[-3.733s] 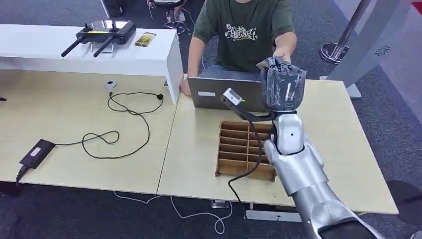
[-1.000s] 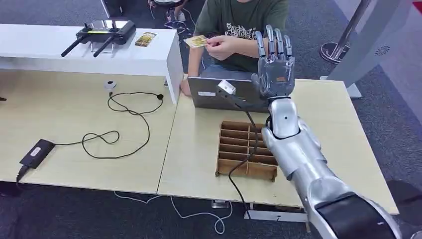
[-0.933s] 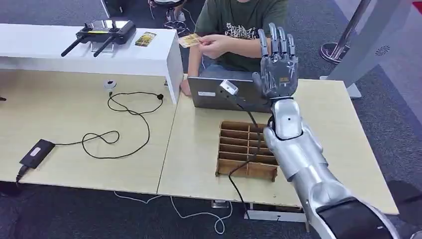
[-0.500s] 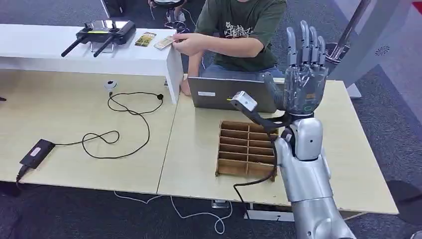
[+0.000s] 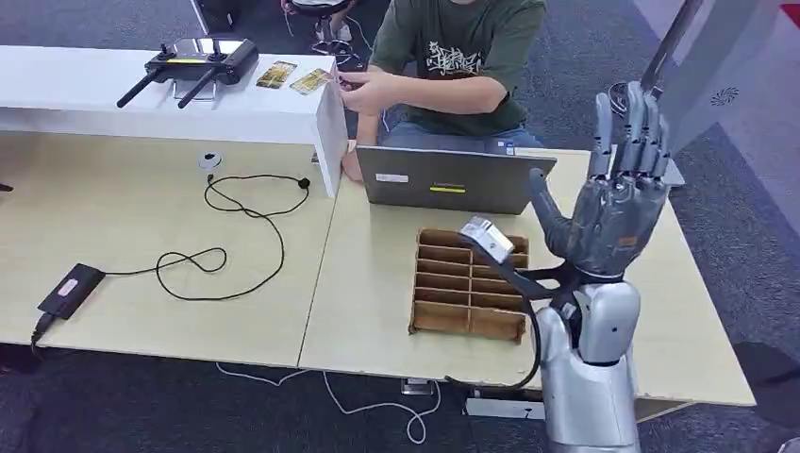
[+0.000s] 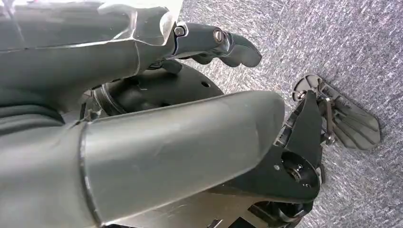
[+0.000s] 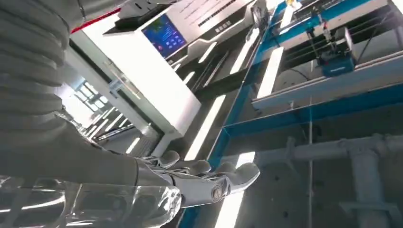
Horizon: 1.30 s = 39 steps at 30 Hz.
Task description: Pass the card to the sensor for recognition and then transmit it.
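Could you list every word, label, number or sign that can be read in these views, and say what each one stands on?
None can be read.
Person's green shirt: white graffiti-style print, illegible.
Laptop: a white sticker and a yellow one, too small.
Two cards on the white shelf: printing too small.
Black adapter: pale label, blurred.
Blue screen in the right wrist view: text blurred.

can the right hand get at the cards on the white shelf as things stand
Probably not easily. The right hand is raised, open and empty, over the table's right side; the cards lie far across, with the laptop and the person's arm between.
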Tool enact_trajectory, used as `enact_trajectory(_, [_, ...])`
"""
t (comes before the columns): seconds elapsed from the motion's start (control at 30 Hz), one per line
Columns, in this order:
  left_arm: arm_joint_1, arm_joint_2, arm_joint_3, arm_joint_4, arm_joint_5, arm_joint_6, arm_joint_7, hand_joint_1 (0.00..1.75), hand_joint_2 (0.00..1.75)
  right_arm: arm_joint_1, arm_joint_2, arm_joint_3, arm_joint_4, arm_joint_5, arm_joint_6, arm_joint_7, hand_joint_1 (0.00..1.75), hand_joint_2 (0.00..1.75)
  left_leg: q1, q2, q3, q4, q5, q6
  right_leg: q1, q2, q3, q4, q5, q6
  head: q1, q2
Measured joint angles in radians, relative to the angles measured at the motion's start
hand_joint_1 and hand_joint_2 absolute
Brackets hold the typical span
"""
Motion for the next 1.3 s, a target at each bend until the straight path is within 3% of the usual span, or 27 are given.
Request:
enact_trajectory(0.2, [0.000,0.000,0.000,0.000,-0.001,0.000,-0.004,0.00,0.00,0.075,-0.001,-0.005,-0.080,0.029,0.000,0.056,0.00,1.75,0.000,0.000,0.000,0.000,0.000,0.000,0.000,0.000,0.000,0.000,0.000,0.000,0.000,0.000])
enact_trajectory(0.57, [0.001,0.005,0.000,0.000,0.003,0.000,-0.014,0.00,0.00,0.230,-0.002,0.000,-0.245,0.043,0.000,0.056,0.00,1.75,0.000,0.000,0.000,0.000,-0.001,0.000,0.000,0.000,0.000,0.000,-0.001,0.000,0.000,0.000])
enact_trajectory(0.87, [0.001,0.010,0.000,0.000,0.002,0.000,-0.015,0.00,0.00,0.320,-0.002,0.024,-0.326,0.053,0.000,0.123,0.00,1.75,0.000,0.000,0.000,0.000,-0.001,0.000,0.000,0.000,0.000,0.000,-0.001,0.000,0.000,0.000])
enact_trajectory(1.3, [0.001,0.015,0.000,0.000,-0.001,0.000,-0.015,0.00,0.00,0.360,-0.003,0.023,-0.334,0.053,0.000,0.098,0.00,1.75,0.000,0.000,0.000,0.000,-0.001,0.000,0.000,0.000,0.000,0.000,-0.001,0.000,0.000,0.000])
